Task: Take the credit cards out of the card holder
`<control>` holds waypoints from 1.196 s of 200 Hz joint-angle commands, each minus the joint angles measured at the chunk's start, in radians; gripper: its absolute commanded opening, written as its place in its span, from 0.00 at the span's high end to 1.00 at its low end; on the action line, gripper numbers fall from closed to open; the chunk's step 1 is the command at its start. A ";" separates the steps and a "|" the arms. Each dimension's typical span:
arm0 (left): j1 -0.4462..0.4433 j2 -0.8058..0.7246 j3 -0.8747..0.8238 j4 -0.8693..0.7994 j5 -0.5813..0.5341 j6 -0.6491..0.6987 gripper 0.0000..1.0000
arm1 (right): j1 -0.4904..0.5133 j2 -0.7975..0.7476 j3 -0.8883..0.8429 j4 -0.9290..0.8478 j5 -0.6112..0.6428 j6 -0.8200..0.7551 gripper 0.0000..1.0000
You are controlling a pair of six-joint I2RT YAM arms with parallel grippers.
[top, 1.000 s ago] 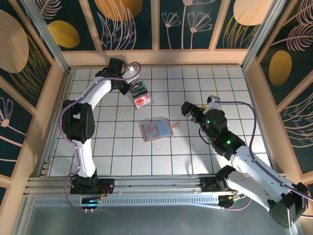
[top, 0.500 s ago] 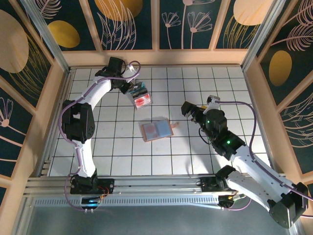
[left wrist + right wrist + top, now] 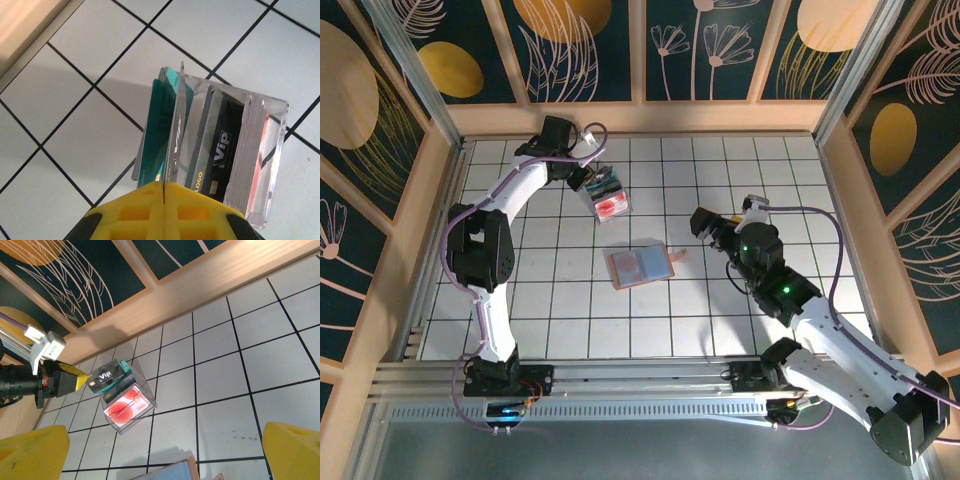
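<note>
The card holder lies open and flat mid-table, grey-blue inside with a tan border; its corner shows in the right wrist view. My left gripper is shut on the edge of a black VIP credit card. The card stands on edge among the card stacks in a small clear box. My right gripper hangs open to the right of the card holder, with nothing between its fingers.
The clear box holds teal, black and red-and-white cards and stands at the back left, near the wooden wall. White tiled floor lies between the box and the card holder.
</note>
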 commanded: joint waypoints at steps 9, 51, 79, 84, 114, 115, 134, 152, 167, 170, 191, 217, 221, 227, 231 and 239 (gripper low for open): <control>0.002 -0.037 0.008 0.033 0.078 -0.034 1.00 | 0.009 0.006 0.009 0.043 0.007 -0.006 0.01; 0.002 -0.065 -0.024 0.057 0.081 -0.043 1.00 | 0.010 0.008 0.010 0.043 0.008 -0.009 0.01; 0.002 -0.076 -0.072 0.102 0.066 -0.052 1.00 | 0.010 0.010 0.010 0.044 0.007 -0.007 0.01; 0.001 -0.074 -0.076 0.104 0.064 -0.051 1.00 | 0.011 0.011 0.010 0.044 0.005 -0.008 0.01; 0.002 -0.049 -0.072 0.094 0.068 -0.042 1.00 | 0.012 0.011 0.013 0.040 0.007 -0.010 0.01; 0.002 -0.049 -0.072 0.093 0.068 -0.041 1.00 | 0.011 0.011 0.013 0.039 0.007 -0.010 0.01; 0.001 -0.027 -0.057 0.082 0.056 -0.034 1.00 | 0.011 0.011 0.014 0.038 0.008 -0.008 0.01; 0.003 -0.003 -0.040 0.074 0.031 -0.031 1.00 | 0.010 0.010 0.012 0.039 0.008 -0.006 0.01; 0.002 0.017 -0.015 0.052 0.034 -0.026 0.99 | 0.013 0.009 0.010 0.040 0.005 -0.004 0.01; 0.002 0.022 -0.010 0.048 0.036 -0.025 0.98 | 0.013 0.011 0.010 0.041 0.005 -0.004 0.01; 0.002 0.035 0.010 0.041 0.036 -0.028 0.97 | 0.013 0.012 0.010 0.039 0.008 -0.004 0.01; 0.002 0.038 0.020 0.041 0.024 -0.032 0.95 | 0.014 0.012 0.010 0.041 0.006 -0.004 0.01; 0.002 0.038 0.022 0.043 0.021 -0.032 0.94 | 0.014 0.012 0.010 0.041 0.007 -0.005 0.01; 0.002 0.038 0.023 0.041 0.017 -0.032 0.93 | 0.015 0.012 0.009 0.042 0.006 -0.004 0.01; 0.002 0.038 0.023 0.042 0.015 -0.032 0.93 | 0.014 0.012 0.009 0.041 0.007 -0.004 0.01; 0.002 0.038 0.025 0.040 0.009 -0.031 0.93 | 0.015 0.012 0.007 0.042 0.006 -0.003 0.01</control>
